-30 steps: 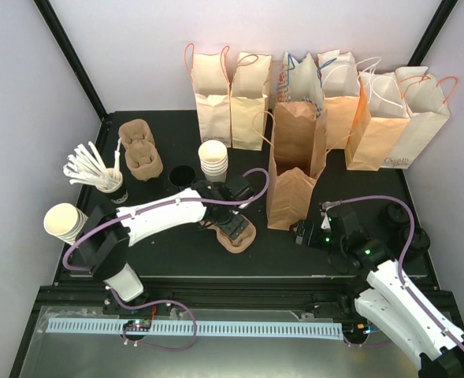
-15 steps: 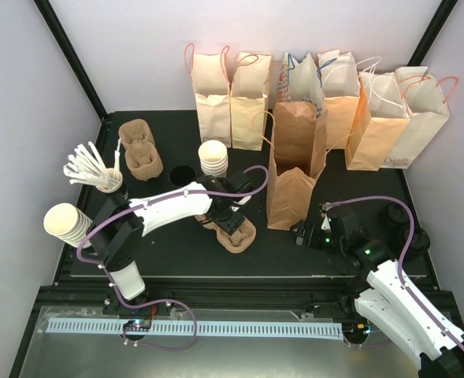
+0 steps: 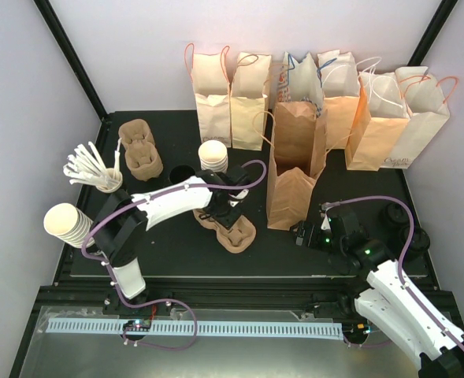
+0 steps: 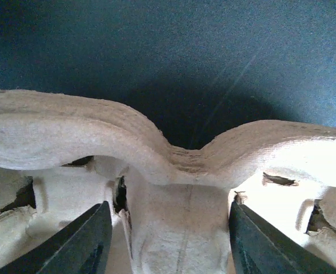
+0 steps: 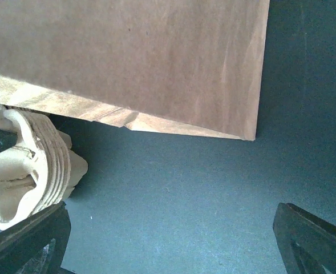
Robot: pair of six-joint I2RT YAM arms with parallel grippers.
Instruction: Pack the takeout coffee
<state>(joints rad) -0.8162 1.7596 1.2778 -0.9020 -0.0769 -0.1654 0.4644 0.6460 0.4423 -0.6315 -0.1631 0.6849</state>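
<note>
The takeout coffee is out of view in all frames. My left gripper is low over a stack of brown pulp cup carriers in the middle of the mat. In the left wrist view its dark fingers flank the top carrier's central ridge. The jaws are partly narrowed, with a slim gap still on the left side. My right gripper hovers wide open over bare mat by the foot of the open brown bag. Nothing lies between its jaws. That bag's side and the carriers show in the right wrist view.
A row of paper bags lines the back. A white cup stack and a black round thing stand behind the left gripper. More carriers, a cup of stirrers and a cup stack are left. Black lids sit right.
The left gripper has shifted slightly back over the carrier stack and its jaws have narrowed around the central ridge. The right arm has not moved.
</note>
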